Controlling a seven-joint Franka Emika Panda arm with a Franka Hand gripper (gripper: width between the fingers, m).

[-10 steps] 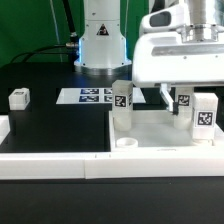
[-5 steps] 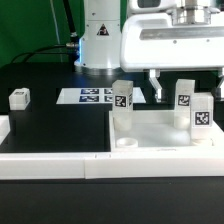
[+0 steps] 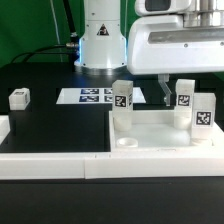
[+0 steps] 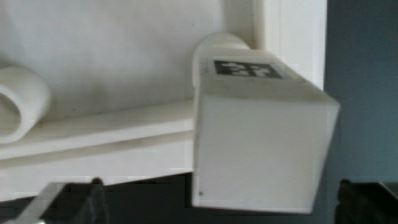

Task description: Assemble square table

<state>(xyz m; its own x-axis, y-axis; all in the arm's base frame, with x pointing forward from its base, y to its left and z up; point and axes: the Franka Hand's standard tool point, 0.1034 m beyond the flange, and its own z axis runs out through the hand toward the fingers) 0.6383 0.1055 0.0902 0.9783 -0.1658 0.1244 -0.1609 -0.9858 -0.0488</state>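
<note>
The square tabletop point(image 3: 160, 137) lies upside down on the black table, at the exterior view's right. Three white tagged legs stand on it: one at the left corner point(image 3: 121, 100), one at the back point(image 3: 185, 98) and one at the right point(image 3: 204, 112). A fourth leg point(image 3: 19, 98) lies loose at the far left. My gripper point(image 3: 190, 84) is open and hangs just above the right leg, with a finger on either side of it and touching nothing. In the wrist view that leg point(image 4: 263, 140) stands between my dark fingertips point(image 4: 71, 200), beside a round socket point(image 4: 15, 100).
The marker board point(image 3: 92, 96) lies behind the tabletop, near the robot base point(image 3: 100, 45). A long white rail point(image 3: 55, 166) runs along the front edge, and another rail piece point(image 3: 4, 128) sits at the far left.
My gripper has risen. The right leg stays standing on the tabletop.
</note>
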